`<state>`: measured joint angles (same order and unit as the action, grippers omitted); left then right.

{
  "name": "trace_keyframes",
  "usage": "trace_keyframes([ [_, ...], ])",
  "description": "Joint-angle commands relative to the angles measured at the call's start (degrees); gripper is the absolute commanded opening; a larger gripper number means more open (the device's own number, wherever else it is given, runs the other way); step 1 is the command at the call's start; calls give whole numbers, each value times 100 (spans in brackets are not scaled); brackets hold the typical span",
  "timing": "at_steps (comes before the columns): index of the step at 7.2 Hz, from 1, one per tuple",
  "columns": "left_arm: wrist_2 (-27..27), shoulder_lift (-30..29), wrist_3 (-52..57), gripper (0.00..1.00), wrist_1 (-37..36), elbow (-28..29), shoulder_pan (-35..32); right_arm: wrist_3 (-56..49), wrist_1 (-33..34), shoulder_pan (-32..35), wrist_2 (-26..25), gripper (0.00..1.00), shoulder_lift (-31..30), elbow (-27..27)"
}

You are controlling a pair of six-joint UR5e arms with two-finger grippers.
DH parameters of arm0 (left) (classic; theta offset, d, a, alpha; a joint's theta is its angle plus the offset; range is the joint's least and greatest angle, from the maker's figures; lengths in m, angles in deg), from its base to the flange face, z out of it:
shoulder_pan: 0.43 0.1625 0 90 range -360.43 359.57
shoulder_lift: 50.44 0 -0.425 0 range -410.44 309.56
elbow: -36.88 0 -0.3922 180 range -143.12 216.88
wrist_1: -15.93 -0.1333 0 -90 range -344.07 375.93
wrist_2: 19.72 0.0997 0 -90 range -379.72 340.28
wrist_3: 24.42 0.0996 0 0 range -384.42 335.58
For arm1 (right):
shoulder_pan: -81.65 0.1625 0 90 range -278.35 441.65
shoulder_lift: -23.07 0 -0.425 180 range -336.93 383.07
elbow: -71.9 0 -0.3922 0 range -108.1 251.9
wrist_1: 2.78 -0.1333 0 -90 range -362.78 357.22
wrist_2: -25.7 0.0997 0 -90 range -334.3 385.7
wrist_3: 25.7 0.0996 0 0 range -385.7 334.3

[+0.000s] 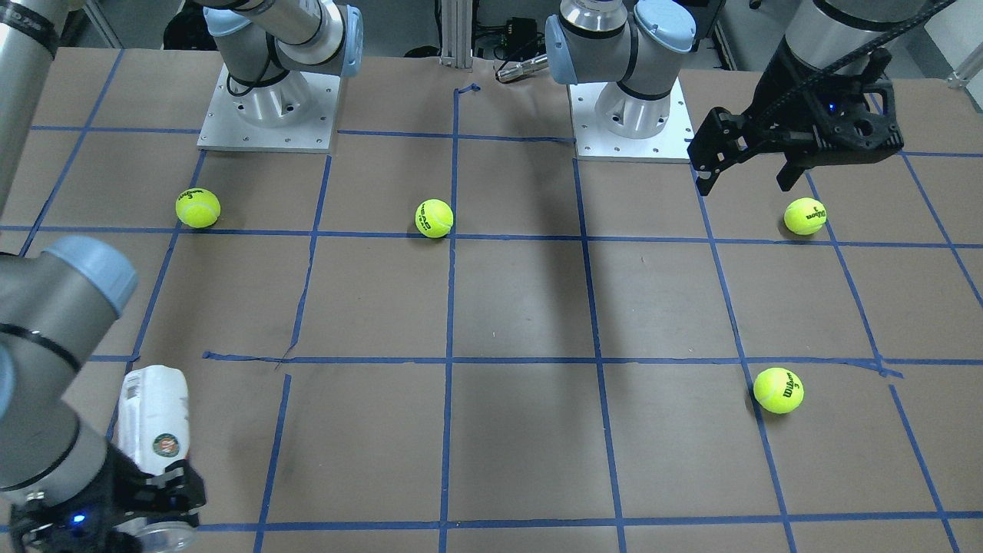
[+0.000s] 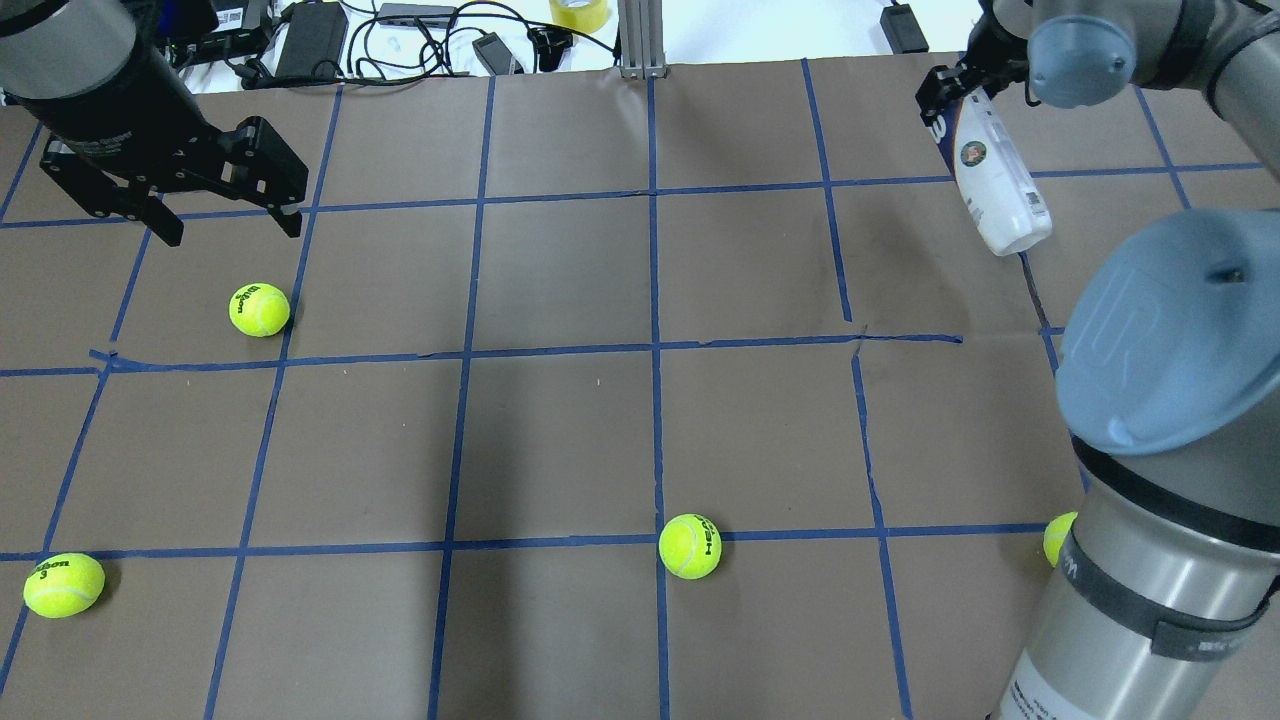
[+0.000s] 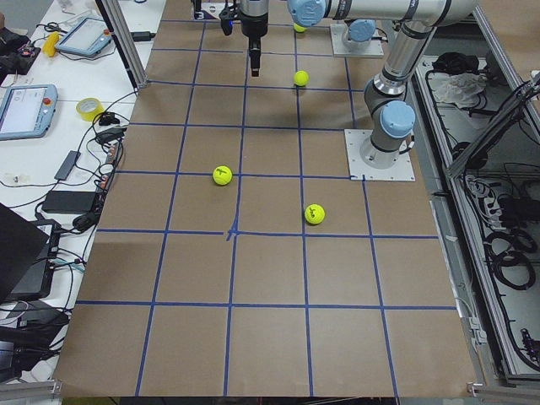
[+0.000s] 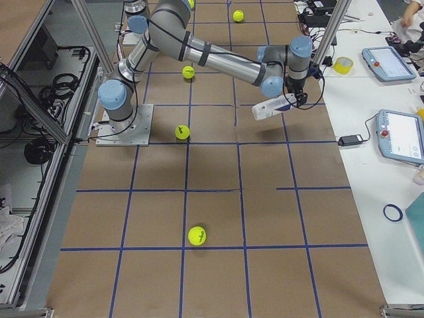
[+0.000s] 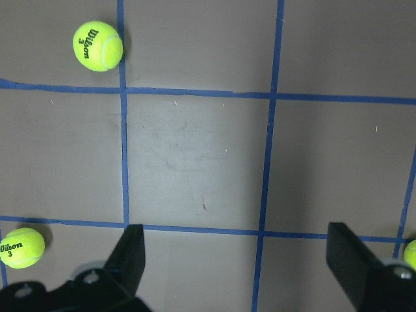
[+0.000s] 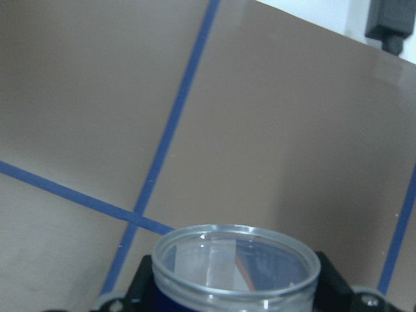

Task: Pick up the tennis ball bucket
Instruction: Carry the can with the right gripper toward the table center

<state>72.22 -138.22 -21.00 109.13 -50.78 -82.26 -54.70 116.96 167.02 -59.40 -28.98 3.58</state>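
- Right gripper (image 2: 955, 100) is clamped on one end of the bucket (image 2: 995, 190), which hangs tilted, clear of the table (image 2: 560, 430), near the far right corner.
- Left gripper (image 2: 230, 225) is spread wide and empty, near the far left corner.

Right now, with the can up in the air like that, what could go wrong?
The right gripper grips the tennis ball bucket near one end only, and it hangs tilted, so it might pivot or slip out. It is clear of the table, so a slip would mean a drop and perhaps a roll.
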Motion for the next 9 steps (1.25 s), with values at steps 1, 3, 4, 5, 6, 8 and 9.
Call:
trace_keyframes([
  [1,-9,7,-8,100,5,3,70,-140,-160,1222,11,50,-147,-32],
  [3,-1,24,1,100,5,3,131,-394,-65,2453,-33,50,-113,-67],
  [4,-44,16,114,100,-3,3,280,-1240,-64,2711,-24,49,-77,-102],
  [5,-271,16,255,100,-4,12,386,-1910,-29,2740,2,49,-60,-154],
  [6,-299,16,265,100,5,3,430,-2717,232,2766,228,46,115,-233],
  [8,-256,16,265,100,5,3,440,-3758,630,3125,537,50,318,-374],
  [9,-229,24,265,100,5,-5,440,-4058,639,3344,538,53,397,-392],
])
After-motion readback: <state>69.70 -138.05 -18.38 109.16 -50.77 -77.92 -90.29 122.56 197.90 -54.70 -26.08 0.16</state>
